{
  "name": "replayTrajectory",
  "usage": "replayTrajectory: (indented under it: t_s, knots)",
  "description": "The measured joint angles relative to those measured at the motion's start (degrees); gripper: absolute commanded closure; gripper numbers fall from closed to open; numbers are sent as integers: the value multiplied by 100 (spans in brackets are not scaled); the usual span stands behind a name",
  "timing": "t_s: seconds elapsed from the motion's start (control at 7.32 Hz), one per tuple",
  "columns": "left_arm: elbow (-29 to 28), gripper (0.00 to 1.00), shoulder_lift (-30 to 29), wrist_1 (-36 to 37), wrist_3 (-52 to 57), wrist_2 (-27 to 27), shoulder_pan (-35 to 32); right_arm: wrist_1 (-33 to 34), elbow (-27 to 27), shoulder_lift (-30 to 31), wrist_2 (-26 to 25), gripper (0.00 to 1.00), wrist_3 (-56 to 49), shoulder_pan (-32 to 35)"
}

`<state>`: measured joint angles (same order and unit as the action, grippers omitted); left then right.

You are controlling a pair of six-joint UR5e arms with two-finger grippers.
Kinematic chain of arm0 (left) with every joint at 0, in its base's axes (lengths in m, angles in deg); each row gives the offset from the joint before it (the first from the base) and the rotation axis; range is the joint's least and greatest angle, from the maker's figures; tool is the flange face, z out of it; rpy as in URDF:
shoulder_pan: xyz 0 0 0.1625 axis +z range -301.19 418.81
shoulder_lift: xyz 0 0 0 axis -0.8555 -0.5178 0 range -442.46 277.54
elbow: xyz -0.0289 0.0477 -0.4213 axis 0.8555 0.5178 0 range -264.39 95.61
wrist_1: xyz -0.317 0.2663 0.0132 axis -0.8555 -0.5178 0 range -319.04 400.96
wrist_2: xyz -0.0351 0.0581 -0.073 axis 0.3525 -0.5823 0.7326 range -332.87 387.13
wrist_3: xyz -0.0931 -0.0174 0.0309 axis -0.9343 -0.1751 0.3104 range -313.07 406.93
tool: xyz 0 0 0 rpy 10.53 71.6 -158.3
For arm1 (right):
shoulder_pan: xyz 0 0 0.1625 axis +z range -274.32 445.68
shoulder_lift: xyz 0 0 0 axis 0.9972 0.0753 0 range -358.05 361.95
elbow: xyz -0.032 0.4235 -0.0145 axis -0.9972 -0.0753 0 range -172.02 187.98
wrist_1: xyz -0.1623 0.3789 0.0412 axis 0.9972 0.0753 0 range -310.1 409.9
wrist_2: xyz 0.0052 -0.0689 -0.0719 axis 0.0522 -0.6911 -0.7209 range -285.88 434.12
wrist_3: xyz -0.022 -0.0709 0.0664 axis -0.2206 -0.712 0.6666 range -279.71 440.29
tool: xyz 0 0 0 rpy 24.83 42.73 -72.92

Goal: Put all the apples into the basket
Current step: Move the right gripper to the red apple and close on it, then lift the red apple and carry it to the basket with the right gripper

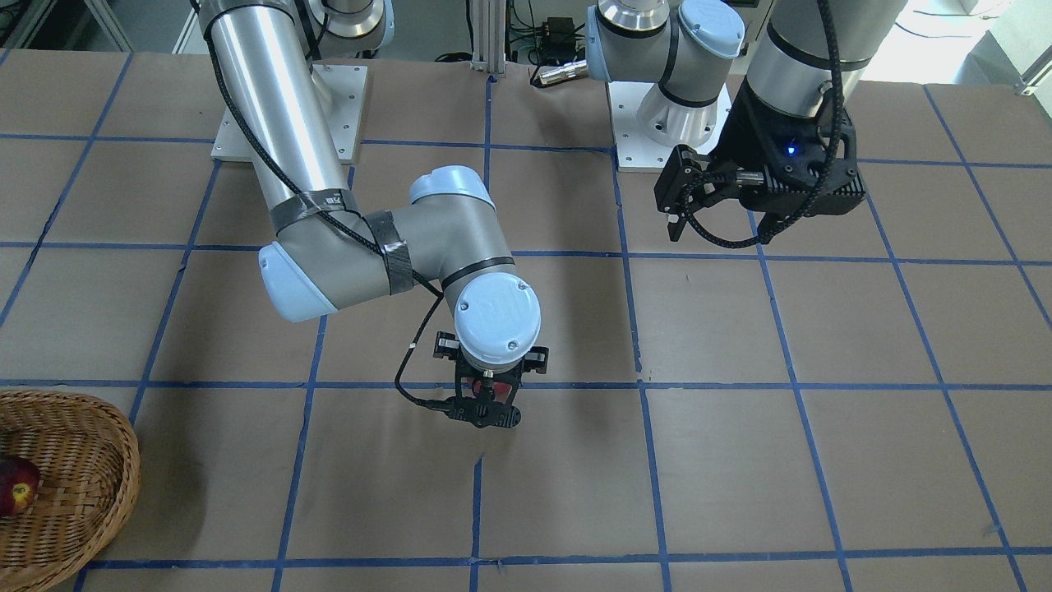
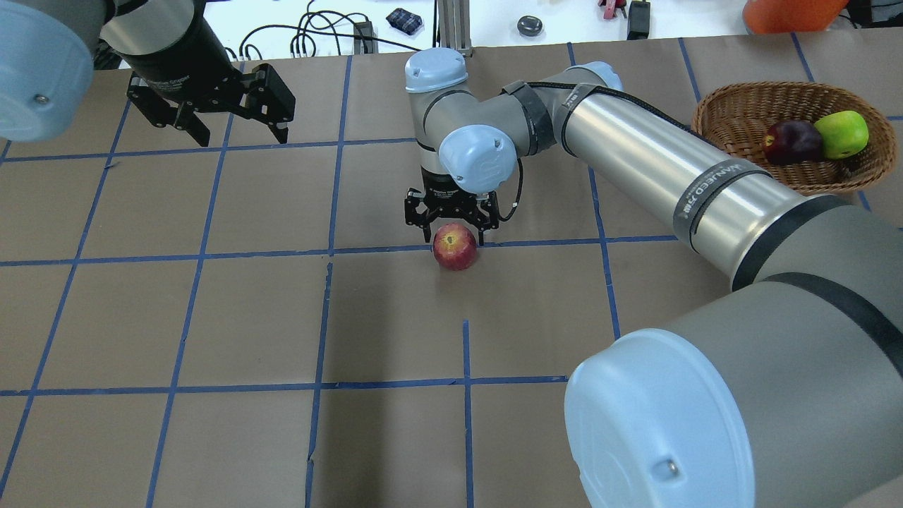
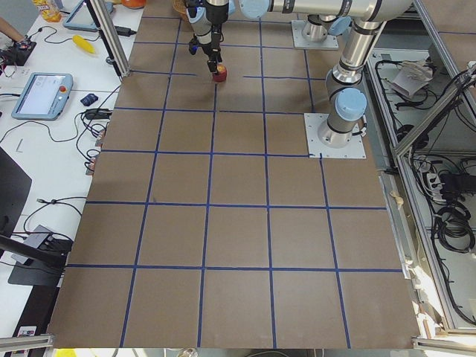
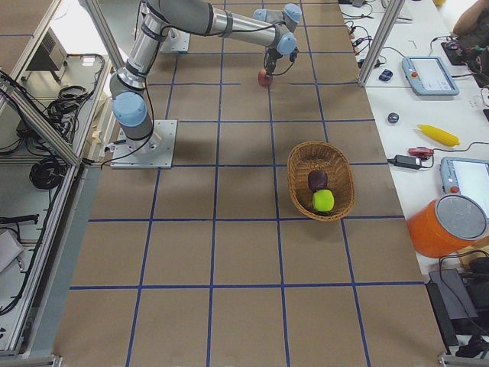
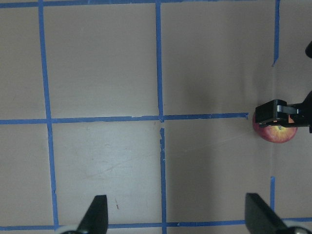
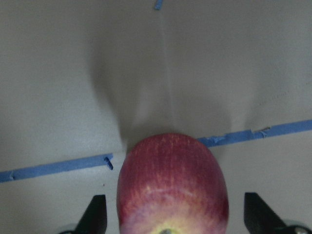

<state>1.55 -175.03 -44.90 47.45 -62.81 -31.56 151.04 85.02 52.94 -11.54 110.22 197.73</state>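
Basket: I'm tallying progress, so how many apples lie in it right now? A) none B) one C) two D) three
C: the basket holds the purple apple and the green apple, while the red apple lies on the table.

In basket [image 2: 734, 95], robot's right: two apples [image 2: 794, 141]. On table centre, between fingers of right gripper [image 2: 454, 233]: third apple [image 2: 455, 247].
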Motion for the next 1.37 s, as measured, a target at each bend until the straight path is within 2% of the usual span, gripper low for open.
replayTrajectory:
  t_s: [0.14,0.27,0.55,0.82,1.09,1.37]
  knots:
    - [-2,0,6,44,0,-4,2,58,21,-55,-4,73,5,0]
    - [-5,0,11,61,0,-8,2,112,58,-71,-9,100,19,0]
    - [-6,0,21,71,0,0,5,286,99,-51,-34,100,47,-24]
    - [2,0,27,83,1,10,10,194,-60,160,-85,100,36,-223]
    - [8,0,29,87,1,11,11,-624,-551,566,-116,100,-262,-903]
    - [5,0,29,87,0,17,11,-1500,-1151,712,-159,100,-1189,-1801]
